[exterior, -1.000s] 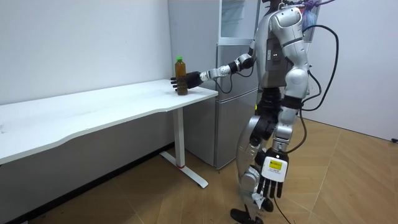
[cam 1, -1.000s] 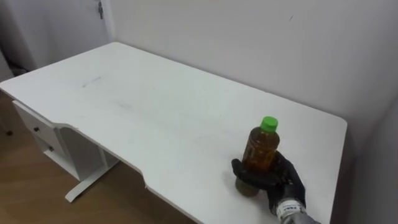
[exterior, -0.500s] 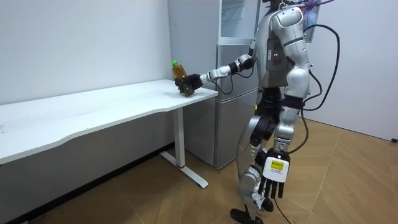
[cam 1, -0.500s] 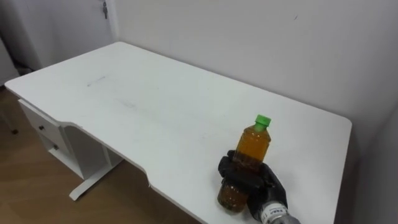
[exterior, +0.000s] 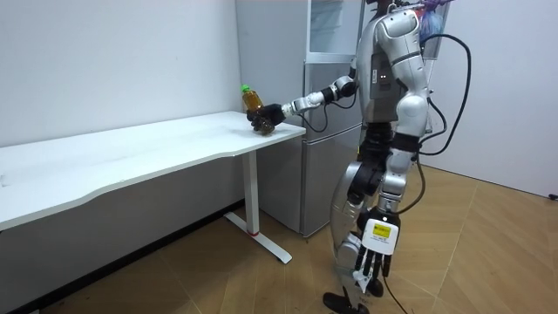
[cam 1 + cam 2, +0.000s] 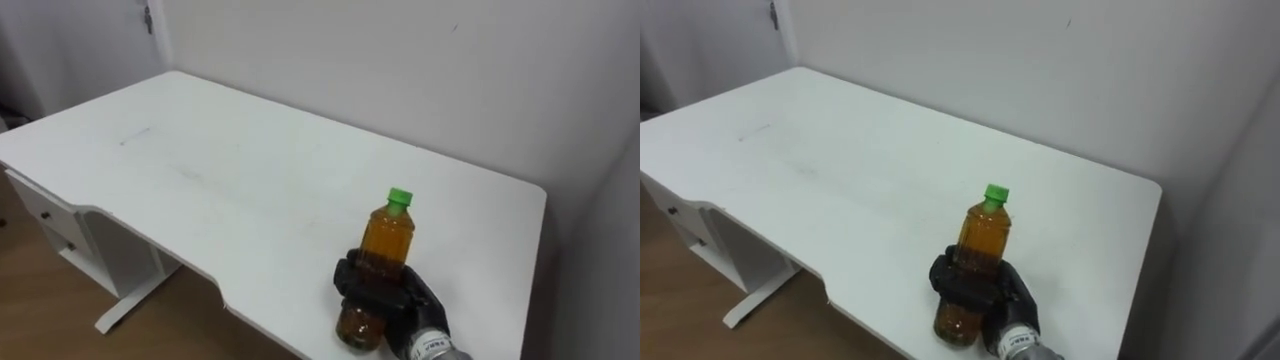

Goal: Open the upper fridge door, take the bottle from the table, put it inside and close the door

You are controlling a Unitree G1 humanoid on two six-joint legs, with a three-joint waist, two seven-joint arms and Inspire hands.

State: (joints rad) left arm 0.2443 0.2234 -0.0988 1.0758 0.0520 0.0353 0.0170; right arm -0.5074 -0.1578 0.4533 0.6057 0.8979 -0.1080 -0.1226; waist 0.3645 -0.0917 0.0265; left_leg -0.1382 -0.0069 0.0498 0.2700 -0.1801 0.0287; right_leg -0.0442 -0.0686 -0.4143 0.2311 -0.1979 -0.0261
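Observation:
An amber bottle (image 6: 386, 238) with a green cap is held over the front right corner of the white table (image 6: 200, 170). My right hand (image 6: 384, 296) is shut on its lower half, reaching in from the lower right. The bottle leans slightly; whether its base touches the tabletop I cannot tell. The room view shows the bottle (image 5: 253, 101) tilted in that hand (image 5: 267, 114) at the table's end, with my arm stretched out from where I stand beside the grey fridge (image 5: 321, 113). My left hand (image 5: 373, 259) hangs open by my leg.
The fridge's upper compartment (image 5: 330, 26) is open and stands right behind my outstretched arm. A white drawer unit (image 6: 48, 222) sits under the table's left end. A wall runs along the table's far edge. Wooden floor lies in front.
One second ago the bottle stood upright on the table in my right hand; it has since tilted and come toward the front edge. The eye view has shifted slightly.

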